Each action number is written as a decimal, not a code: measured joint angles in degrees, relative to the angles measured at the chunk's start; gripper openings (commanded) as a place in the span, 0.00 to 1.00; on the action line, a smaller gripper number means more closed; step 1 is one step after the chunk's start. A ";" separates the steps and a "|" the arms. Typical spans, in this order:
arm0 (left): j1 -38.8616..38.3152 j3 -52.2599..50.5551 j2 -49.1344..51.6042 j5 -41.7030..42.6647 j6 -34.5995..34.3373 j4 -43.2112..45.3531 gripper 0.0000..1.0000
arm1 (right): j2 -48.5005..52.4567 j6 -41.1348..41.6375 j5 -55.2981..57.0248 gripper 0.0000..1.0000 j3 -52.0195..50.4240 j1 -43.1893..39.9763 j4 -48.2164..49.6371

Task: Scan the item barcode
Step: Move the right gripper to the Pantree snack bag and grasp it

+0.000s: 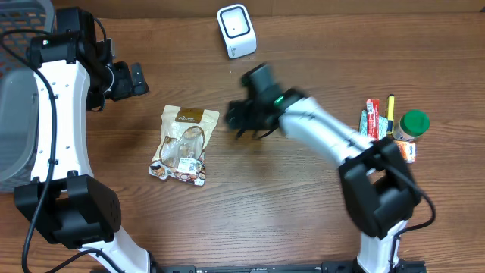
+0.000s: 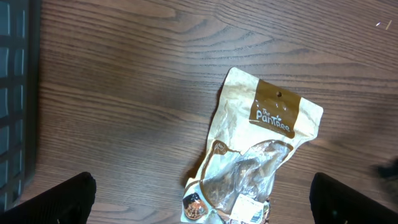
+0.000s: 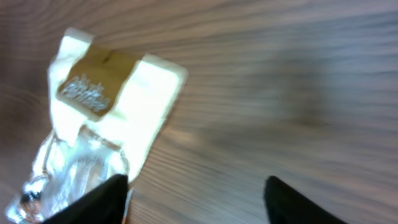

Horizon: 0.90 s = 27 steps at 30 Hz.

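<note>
Although the wide wooden tabletop [image 1: 250, 216] left plenty of bare room, the job looked poised at the pick-up, with the scan itself not yet begun. A grey bin [image 1: 9, 129] sat at the far left edge. The left arm stood beside it, its left claw [image 1: 140, 78] spread wide and empty, looking down on the pouch from above. The right arm reached across from the near right, and its right claw [image 1: 236, 117] hung just beside the pouch's upper right corner, fingers apart with nothing between them; that view was blurred.

The snack pouch [image 1: 184, 144] lay flat left of centre, brown header toward the far side, clear window toward the near side. The white scanner [image 1: 236, 30] stood well apart from it at the far edge. A green-lidded jar [image 1: 414, 123] and a red tube [image 1: 371, 117] waited at the right.

Risks, as I judged them: a flat, crinkly pouch gives fingers little to bite, so a closing claw could skate off the film or pinch only a corner, leaving it to sag or twist. A small white label [image 2: 249, 210] near its lower end might carry the barcode, though that was too small to confirm; if so, a careless grip could cover or crumple it.
</note>
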 measured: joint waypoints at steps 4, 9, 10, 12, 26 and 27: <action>0.00 0.02 0.00 0.00 0.00 0.02 1.00 | 0.07 0.59 8.15 0.83 -2.08 8.98 3.17; 0.00 0.02 0.00 0.00 0.00 0.00 1.00 | 0.11 -2.89 11.52 0.84 0.11 13.79 5.70; 0.00 0.02 0.00 0.00 0.00 0.00 1.00 | 0.11 -3.48 11.45 0.84 0.94 13.86 6.03; 0.00 0.02 0.00 0.00 0.00 0.00 1.00 | 0.11 -4.61 11.39 0.84 2.58 13.70 7.23; 0.00 0.02 0.00 0.00 0.00 0.00 1.00 | 5.73 -17.14 12.68 0.93 4.17 13.29 15.78; 0.00 0.00 0.00 0.00 0.00 0.00 1.00 | 6.51 -17.57 13.00 0.94 4.17 13.29 16.20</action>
